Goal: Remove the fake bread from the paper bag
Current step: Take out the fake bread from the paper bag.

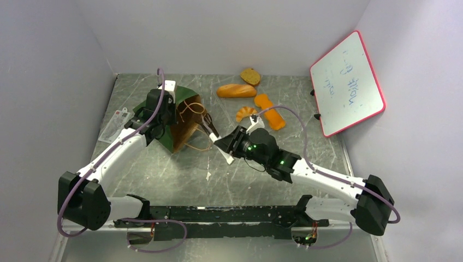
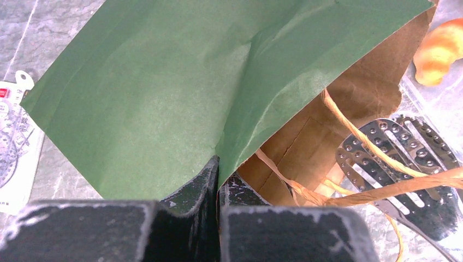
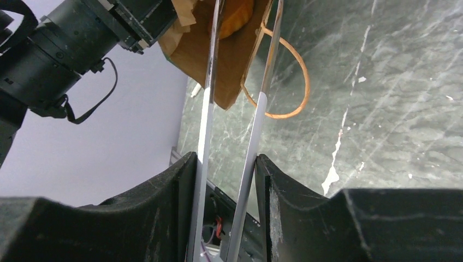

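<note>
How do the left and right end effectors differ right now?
The left end effector is shut on the green paper bag; the right end effector is part open around silver tweezers. The left touches the bag; the right sits outside, tweezers reaching in beside orange bread. Both grip.

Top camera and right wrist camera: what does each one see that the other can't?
Only the top camera shows four breads out on the table: slice, loaf, flat piece, croissant, plus the whiteboard. Only the right wrist camera shows an orange bread inside the paper bag, between the tweezers. Both show the bag, the tweezers and the left gripper holding the bag.
</note>
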